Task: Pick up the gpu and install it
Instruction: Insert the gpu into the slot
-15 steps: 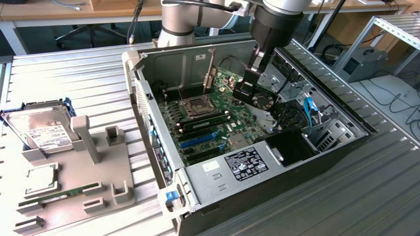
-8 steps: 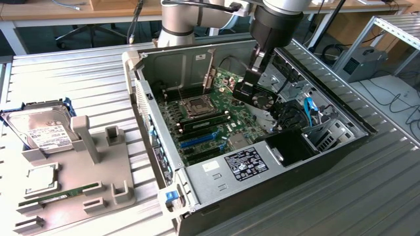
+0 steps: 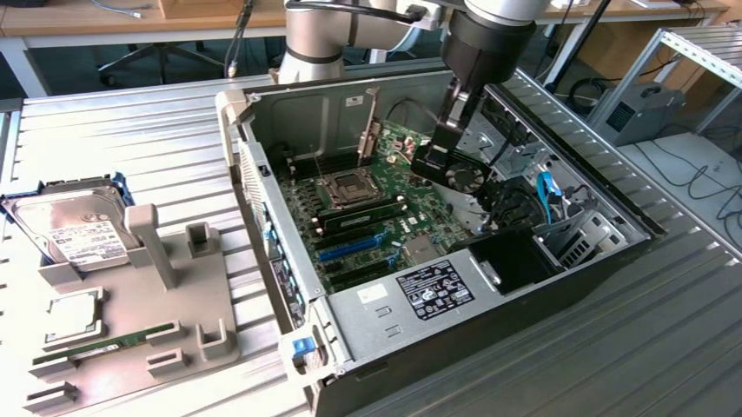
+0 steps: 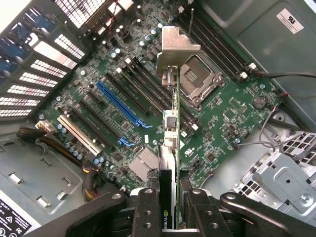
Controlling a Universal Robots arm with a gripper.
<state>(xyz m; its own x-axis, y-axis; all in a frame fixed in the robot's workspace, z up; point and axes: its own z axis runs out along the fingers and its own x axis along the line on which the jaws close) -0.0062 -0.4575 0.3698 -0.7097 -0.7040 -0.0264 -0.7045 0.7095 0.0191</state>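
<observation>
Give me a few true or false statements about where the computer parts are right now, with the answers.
1. The gripper is clamped on the gpu. True.
2. The gpu sits in the blue slot. False: that slot is empty; the card is held over the motherboard.
3. The hard drive lies outside the case. True.
4. The green RAM stick is inside the case. False: it lies on the grey tray beside it.

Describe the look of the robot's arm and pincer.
The arm is built of silver-grey cylindrical segments, with a black cable running alongside. Its pincer is matte black, with flat fingers studded with round screw holes.
</observation>
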